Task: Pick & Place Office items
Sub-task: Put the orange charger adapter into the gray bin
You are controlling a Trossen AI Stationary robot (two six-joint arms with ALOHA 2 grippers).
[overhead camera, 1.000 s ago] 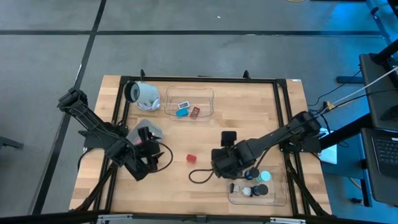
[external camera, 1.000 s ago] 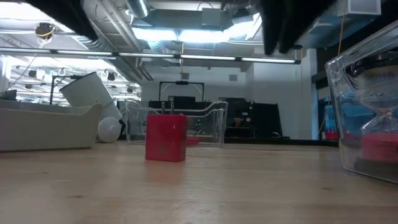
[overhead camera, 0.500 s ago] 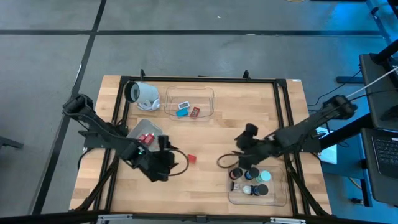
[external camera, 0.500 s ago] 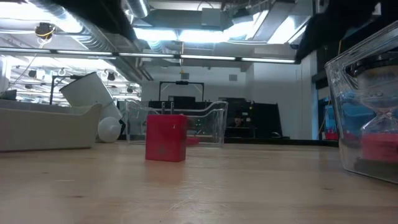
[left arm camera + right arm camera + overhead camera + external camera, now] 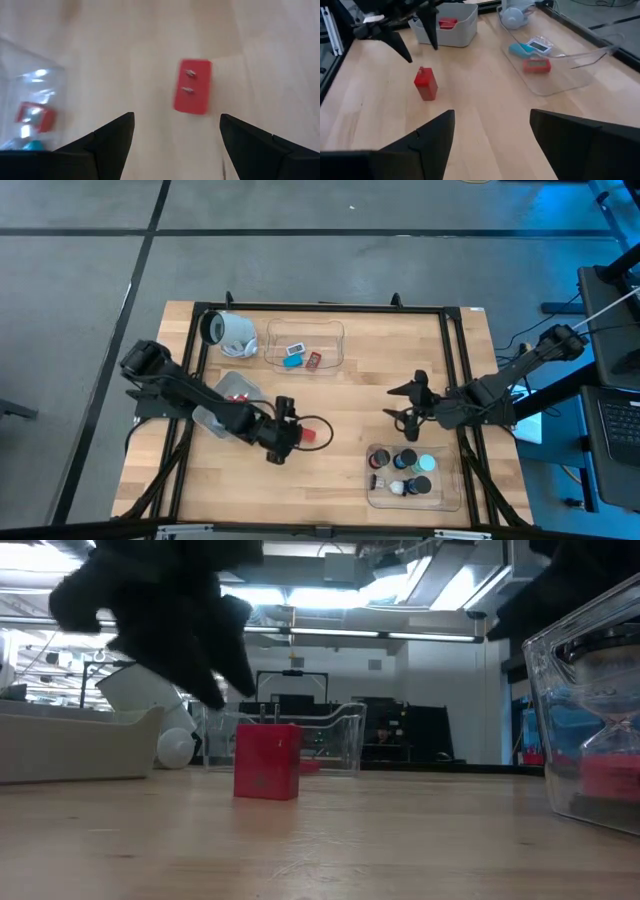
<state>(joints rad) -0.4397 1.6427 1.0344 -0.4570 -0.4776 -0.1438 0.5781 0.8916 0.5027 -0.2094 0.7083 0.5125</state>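
High view: left pincer (image 5: 296, 434) is being held spread wide over the red block (image 5: 309, 435) — right pincer (image 5: 405, 404) is being kept parted, empty, above the counter (image 5: 340, 395).

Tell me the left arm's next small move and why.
Probably lower and close on the red block. The left gripper hovers just above it with fingers spread, the block stands alone on the table, and the right gripper waits apart, empty.

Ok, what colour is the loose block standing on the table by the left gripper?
Red block; the right wrist view shows it best.
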